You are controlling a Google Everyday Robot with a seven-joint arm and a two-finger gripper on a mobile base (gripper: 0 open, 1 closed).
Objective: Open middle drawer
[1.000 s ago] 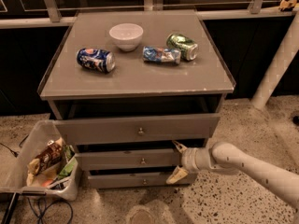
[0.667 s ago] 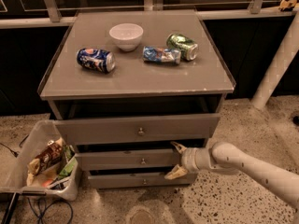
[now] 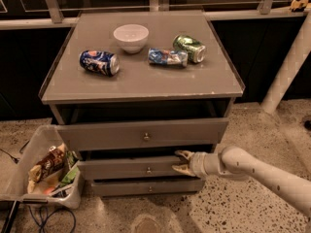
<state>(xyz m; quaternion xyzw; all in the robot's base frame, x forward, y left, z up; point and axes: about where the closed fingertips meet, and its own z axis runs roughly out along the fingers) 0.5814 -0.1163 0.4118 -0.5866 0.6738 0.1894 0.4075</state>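
**Fingers closer together at middle drawer's right end**

Since 1 s ago we see the fingers point(image 3: 183, 154) draw nearer each other: the lower one has come up, the middle drawer has come out a little, while arm & desk items sit as before. The gripper point(image 3: 181, 162) is at abt 5 o'clock in the view, right at the 3 o'clock end of the middle drawer point(image 3: 126, 169). Its fingers are parted w/ a small gap btwn them, the upper one at the front's top edge, the lower one over the front's face. Whether they press on the wood we can't tell. The arm point(image 3: 252, 171) runs off toward 4 o'clock.

The middle drawer is the 2nd of three grey fronts, under the top drawer point(image 3: 107, 136) & above the bottom drawer point(image 3: 126, 187), w/ a dark gap over it. Its knob point(image 3: 148, 170) sits at the front's centre, at 9 o'clock of the gripper & apart from it.

On the desk point(image 3: 141, 84):
- a white bowl point(image 3: 130, 37) at 12 o'clock
- a blue can point(image 3: 99, 62) on its side at 9 o'clock
- a green can point(image 3: 189, 48) on its side at 2 o'clock
- a crushed can point(image 3: 167, 57) just beside the green one, at its 8 o'clock

A plastic bin point(image 3: 22, 164) w/ wrappers point(image 3: 46, 166) sits on the floor point(image 3: 233, 212) at 8 o'clock of the drawers.
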